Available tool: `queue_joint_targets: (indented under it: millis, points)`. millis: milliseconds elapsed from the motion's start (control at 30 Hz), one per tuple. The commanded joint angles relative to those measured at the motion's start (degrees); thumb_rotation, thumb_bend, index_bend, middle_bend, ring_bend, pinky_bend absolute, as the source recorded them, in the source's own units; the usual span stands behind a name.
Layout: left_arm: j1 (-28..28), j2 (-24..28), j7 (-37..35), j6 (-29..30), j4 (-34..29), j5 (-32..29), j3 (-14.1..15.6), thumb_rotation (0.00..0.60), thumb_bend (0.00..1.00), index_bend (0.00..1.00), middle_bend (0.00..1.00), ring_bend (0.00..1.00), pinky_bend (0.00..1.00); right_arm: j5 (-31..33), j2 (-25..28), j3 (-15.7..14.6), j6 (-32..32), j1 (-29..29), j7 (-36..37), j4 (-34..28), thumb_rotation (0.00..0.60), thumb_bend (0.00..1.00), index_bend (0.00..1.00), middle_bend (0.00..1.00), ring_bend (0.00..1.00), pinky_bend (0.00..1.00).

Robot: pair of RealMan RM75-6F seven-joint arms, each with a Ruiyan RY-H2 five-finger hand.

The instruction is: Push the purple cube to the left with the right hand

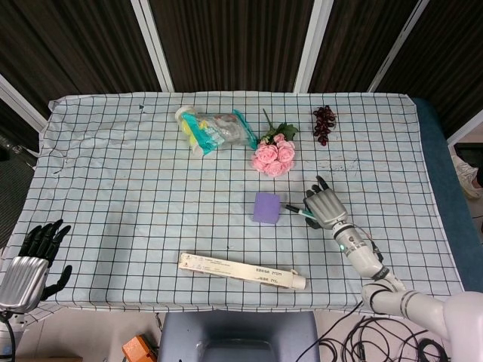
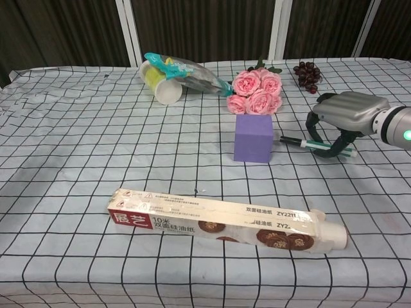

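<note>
The purple cube (image 1: 266,207) (image 2: 253,137) stands upright on the checked cloth, just in front of the roses. My right hand (image 1: 324,207) (image 2: 340,119) is a short way to its right, palm down, fingers curled in. It holds a green-and-white pen. The pen (image 1: 293,210) (image 2: 292,141) is gripped between thumb and fingers, its tip reaching the cube's right side. The hand itself stands apart from the cube. My left hand (image 1: 34,260) hangs off the table's near left corner, empty, fingers loosely spread.
A bunch of pink roses (image 1: 274,156) (image 2: 257,92) lies right behind the cube. Dark grapes (image 1: 324,123) sit at the back right, a wrapped stack of cups (image 1: 215,128) at the back centre. A long baking-paper box (image 1: 241,271) (image 2: 225,218) lies near the front edge.
</note>
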Motion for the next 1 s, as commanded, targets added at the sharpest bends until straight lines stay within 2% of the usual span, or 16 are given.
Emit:
queue_joint_targets:
  millis: [33, 333, 733, 1000]
  points:
    - [0.0, 0.0, 0.0, 0.0, 0.0, 0.0, 0.0, 0.6, 0.42, 0.0, 0.0, 0.0, 0.07, -1.0, 0.5, -0.4, 0.9, -0.1, 0.1, -0.9, 0.6, 0.53, 0.77, 0.45, 0.27, 0.17]
    - [0.1, 0.0, 0.0, 0.1, 0.0, 0.1, 0.0, 0.6, 0.42, 0.0, 0.0, 0.0, 0.07, -1.8, 0.1, -0.3, 1.0, 0.9, -1.6, -2.1, 0.6, 0.54, 0.77, 0.45, 0.28, 0.17]
    - [0.5, 0.2, -0.5, 0.7, 0.1, 0.1, 0.1, 0.6, 0.42, 0.0, 0.0, 0.0, 0.07, 2.2, -4.2, 2.9, -1.7, 5.1, -7.4, -1.4, 0.6, 0.54, 0.77, 0.45, 0.28, 0.17]
    - [0.7, 0.7, -1.8, 1.3, 0.3, 0.9, 0.4, 0.6, 0.42, 0.0, 0.0, 0.0, 0.07, 8.2, -9.0, 6.3, -4.3, 10.1, -14.0, -0.3, 0.6, 0.54, 0.77, 0.45, 0.28, 0.17]
